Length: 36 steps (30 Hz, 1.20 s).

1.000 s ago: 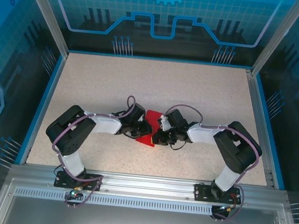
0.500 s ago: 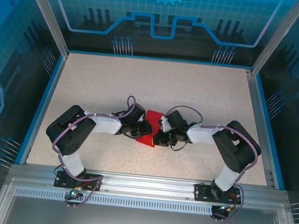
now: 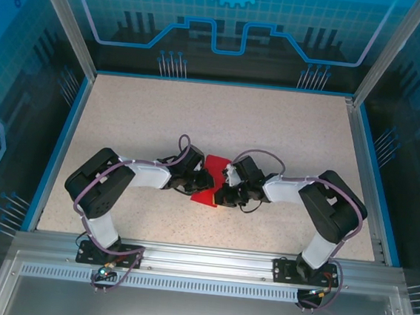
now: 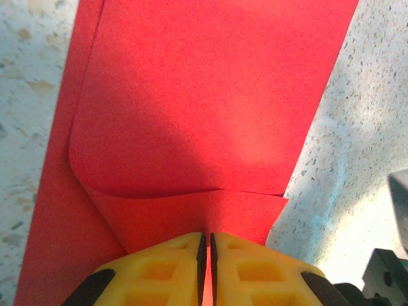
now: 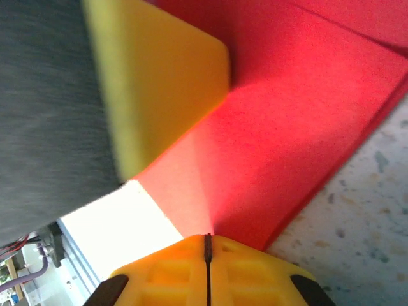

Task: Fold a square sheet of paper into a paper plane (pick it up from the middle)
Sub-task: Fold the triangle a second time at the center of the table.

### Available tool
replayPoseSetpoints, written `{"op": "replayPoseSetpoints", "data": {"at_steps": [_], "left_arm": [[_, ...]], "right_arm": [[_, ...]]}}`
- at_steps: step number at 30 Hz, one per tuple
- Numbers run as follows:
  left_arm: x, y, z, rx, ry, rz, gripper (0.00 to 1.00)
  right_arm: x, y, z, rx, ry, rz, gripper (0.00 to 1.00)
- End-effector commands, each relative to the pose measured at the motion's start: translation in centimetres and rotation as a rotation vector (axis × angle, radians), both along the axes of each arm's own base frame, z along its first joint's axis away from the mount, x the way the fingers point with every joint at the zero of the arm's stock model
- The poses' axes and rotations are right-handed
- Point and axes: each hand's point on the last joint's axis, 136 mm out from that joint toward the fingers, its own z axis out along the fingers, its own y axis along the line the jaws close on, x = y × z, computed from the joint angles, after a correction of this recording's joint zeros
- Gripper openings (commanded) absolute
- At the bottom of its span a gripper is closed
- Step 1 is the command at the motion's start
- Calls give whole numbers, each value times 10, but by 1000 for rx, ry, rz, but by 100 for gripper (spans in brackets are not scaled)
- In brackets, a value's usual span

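Near the middle of the bench (image 3: 139, 121), the red paper (image 3: 205, 196) sits between the left arm (image 3: 145, 175) and right arm (image 3: 289, 189), which reach in toward each other. The left jaws are closed. In the left wrist view their yellow fingers (image 4: 159, 271) press together with only a thin slit, and the paper's near edge runs into that slit. One layer of the paper curls over in a soft rounded fold above a flatter layer. The right jaws are closed too, their fingers (image 5: 255, 274) meeting in a hairline seam where a corner of the paper ends. In the right wrist view, a yellow finger of the left jaws touches the paper just ahead.
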Motion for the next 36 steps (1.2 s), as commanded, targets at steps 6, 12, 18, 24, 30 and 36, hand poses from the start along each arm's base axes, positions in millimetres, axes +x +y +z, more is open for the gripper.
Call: {"op": "replayPoseSetpoints", "data": {"at_steps": [6, 12, 18, 24, 30, 36], "left_arm": [[-14, 7, -20, 51, 56, -5, 15], [-14, 6, -20, 46, 55, -3, 15], [-14, 6, -19, 42, 56, -2, 15], [-13, 2, -17, 26, 54, -11, 15], [-17, 3, -19, 28, 59, -11, 15], [-16, 1, -16, 18, 51, -14, 15]], "right_arm": [[-26, -15, -26, -34, 95, -15, 7], [-31, -14, -19, 11, 104, -13, 8], [-36, -18, -11, 16, 94, -7, 9], [-35, -26, -24, -73, 112, -12, 9], [-31, -23, -12, -105, 67, -5, 7], [-6, -5, 36, 4, -58, -41, 9]]}}
